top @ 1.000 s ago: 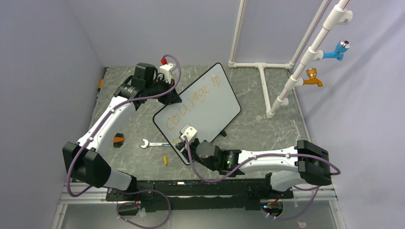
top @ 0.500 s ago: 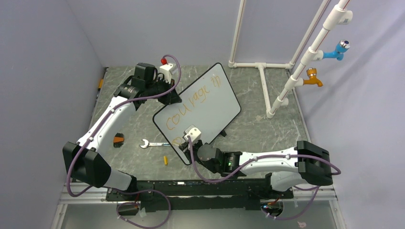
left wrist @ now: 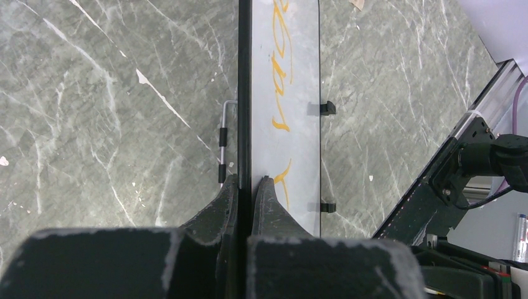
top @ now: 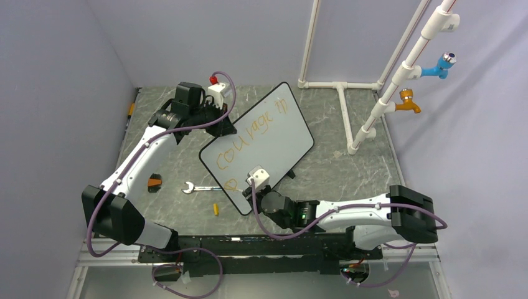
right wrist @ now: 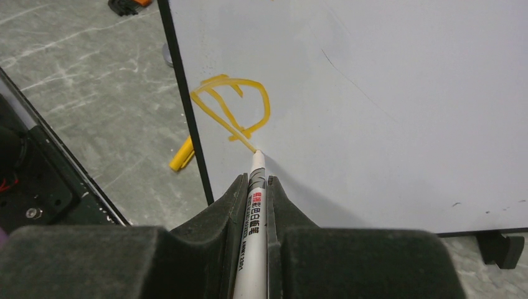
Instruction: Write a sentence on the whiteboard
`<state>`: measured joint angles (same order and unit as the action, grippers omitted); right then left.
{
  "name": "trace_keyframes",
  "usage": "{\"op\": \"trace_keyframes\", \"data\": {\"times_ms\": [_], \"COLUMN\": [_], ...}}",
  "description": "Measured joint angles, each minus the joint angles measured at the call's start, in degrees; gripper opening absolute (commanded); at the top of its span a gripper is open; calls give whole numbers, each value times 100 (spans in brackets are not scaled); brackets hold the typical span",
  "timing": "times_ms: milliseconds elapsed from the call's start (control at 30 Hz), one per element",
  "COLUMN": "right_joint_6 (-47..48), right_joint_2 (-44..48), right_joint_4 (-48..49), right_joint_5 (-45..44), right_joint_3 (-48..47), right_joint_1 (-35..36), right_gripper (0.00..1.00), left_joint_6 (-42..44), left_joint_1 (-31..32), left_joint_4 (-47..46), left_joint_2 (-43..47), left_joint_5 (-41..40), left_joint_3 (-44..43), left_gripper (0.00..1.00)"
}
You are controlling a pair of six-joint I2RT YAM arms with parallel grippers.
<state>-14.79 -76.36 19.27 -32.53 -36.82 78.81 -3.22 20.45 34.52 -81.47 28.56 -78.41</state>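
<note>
Change: the right gripper (right wrist: 256, 182) has slid right along the near edge of the whiteboard (top: 280, 134) over the last second; a small orange loop (top: 231, 184) now shows uncovered at its left
Meaning: second row seems only just begun; the sentence (top: 249, 134) so far fills one slanting row above; probably much left to write
Right claw: pinched tight on a white marker (right wrist: 254, 205); tip touching the board at the loop's tail
Left claw: left gripper (left wrist: 247, 187) clamped shut on the board's black rim
Board: mid-table, propped tilted; left claw at its far-left edge, right claw at its near corner
</note>
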Motion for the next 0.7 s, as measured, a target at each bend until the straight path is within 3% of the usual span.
{"op": "trace_keyframes", "data": {"times_ms": [700], "right_joint_6": [682], "right_joint_2": [59], "right_joint_4": [-662], "right_joint_5": [-299], "right_joint_3": [-490], "right_joint_1": [-428], "right_gripper": [0], "left_joint_6": [-48], "left_joint_1": [0], "left_joint_4": [2], "left_joint_2": [0], "left_joint_5": [-11], "left_joint_3": [0], "left_gripper": [0]}}
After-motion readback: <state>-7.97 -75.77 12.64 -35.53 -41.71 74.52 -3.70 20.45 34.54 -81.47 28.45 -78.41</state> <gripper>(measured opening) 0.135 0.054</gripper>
